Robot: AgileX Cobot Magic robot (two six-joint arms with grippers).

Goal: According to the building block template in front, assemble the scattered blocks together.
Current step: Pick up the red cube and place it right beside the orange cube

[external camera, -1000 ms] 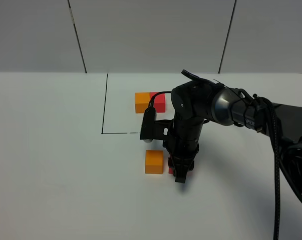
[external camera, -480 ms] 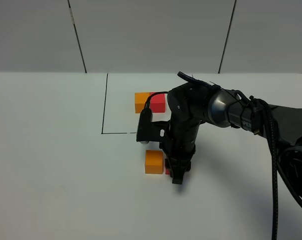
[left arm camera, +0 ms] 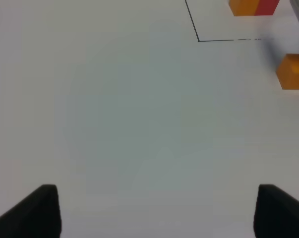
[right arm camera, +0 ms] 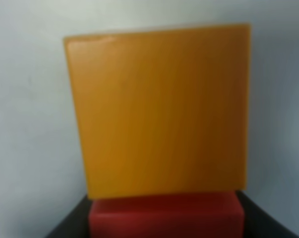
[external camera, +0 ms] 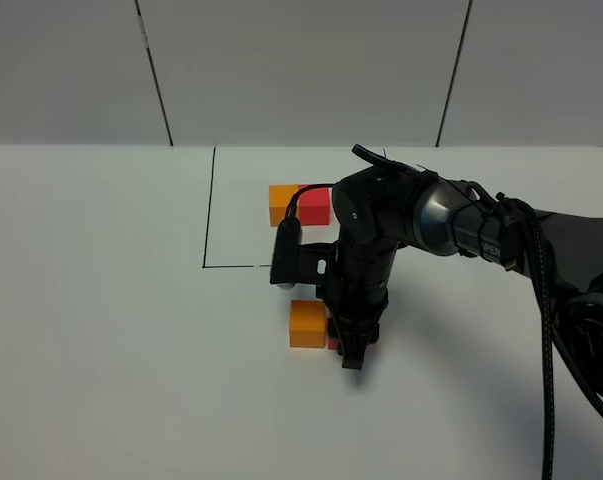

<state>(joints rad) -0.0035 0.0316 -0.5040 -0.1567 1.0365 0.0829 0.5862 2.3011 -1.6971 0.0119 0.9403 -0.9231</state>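
Red cube (right arm camera: 164, 218) sits pinched in the right gripper (external camera: 352, 354), right up against the orange cube (external camera: 307, 324). The left gripper (left arm camera: 156, 210) gapes wide, empty.

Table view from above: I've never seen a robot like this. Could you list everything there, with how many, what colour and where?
wall: one, grey panels, behind the table.
table: one, white, under everything.
black line: one, a corner drawn on the table.
template bar: one, orange half joined to red half, far side, inside that corner.
loose orange cube: one, orange, nearer, outside the line.
loose red cube: one, red, against the orange cube, mostly hidden by the claw in the high view.
right arm: one, black, reaching in from the right.
right claw: one, black, shut on the loose red cube.
left claw: one, black, open over bare table.
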